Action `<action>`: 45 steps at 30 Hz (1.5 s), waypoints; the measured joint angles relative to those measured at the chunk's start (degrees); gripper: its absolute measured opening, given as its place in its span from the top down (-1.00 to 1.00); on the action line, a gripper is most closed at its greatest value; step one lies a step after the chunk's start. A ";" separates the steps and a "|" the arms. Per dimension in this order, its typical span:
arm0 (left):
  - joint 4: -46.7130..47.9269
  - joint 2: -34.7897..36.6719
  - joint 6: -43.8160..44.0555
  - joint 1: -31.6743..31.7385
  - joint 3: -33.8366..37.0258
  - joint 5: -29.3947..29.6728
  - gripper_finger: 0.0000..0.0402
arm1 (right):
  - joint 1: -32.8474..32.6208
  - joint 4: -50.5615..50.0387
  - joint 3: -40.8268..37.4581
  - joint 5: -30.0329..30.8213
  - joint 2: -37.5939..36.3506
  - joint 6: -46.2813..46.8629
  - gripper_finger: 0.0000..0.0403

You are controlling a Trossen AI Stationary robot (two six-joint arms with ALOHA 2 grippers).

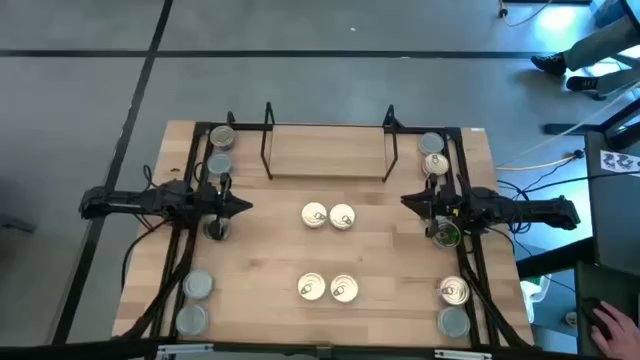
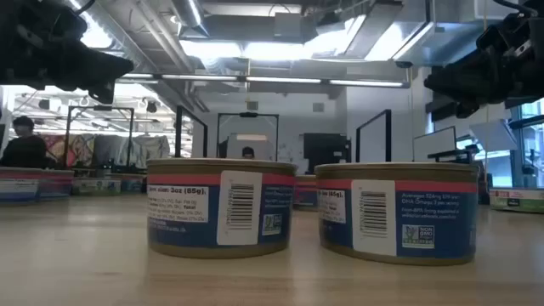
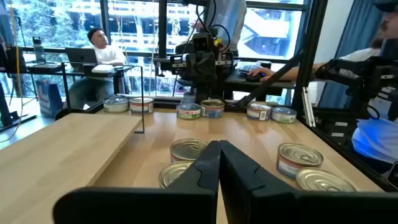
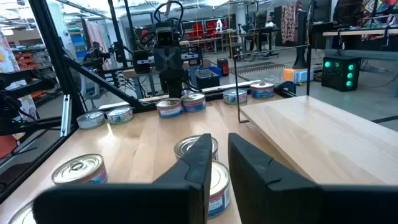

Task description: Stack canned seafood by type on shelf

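Canned seafood stands in pairs on the tabletop: two gold-topped tins (image 1: 327, 216) at the middle and two more (image 1: 328, 289) nearer the front. Grey-topped and gold-topped tins also sit along the left edge (image 1: 220, 152) and the right edge (image 1: 433, 154). The shelf (image 1: 325, 150) stands at the far middle, its board bare. My left gripper (image 1: 240, 207) hovers shut at the left, pointing toward the middle tins (image 3: 188, 149). My right gripper (image 1: 405, 200) hovers at the right, facing them (image 4: 196, 146), with a narrow gap between its fingers and nothing in it.
Two tins stand below my left arm and two (image 1: 446, 235) below my right arm. More tins sit at the front left (image 1: 194, 302) and front right (image 1: 454, 305). Black frame bars run along both table sides. People sit in the room beyond.
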State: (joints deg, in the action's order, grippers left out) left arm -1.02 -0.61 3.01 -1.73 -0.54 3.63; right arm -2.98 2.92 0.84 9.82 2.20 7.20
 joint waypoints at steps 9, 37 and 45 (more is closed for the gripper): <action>0.00 -0.01 0.00 -0.01 0.00 -0.01 0.97 | 0.00 0.02 0.00 0.00 0.00 0.00 0.74; 0.00 -0.01 0.02 0.01 0.00 -0.01 0.97 | 0.00 0.00 0.02 0.02 0.02 0.02 0.74; 0.00 0.01 0.02 0.01 0.00 0.01 0.97 | -0.02 0.00 0.02 0.00 0.01 0.01 0.74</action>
State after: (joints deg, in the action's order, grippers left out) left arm -1.02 -0.60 3.03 -1.72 -0.54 3.64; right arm -3.01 2.92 0.86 9.82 2.21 7.21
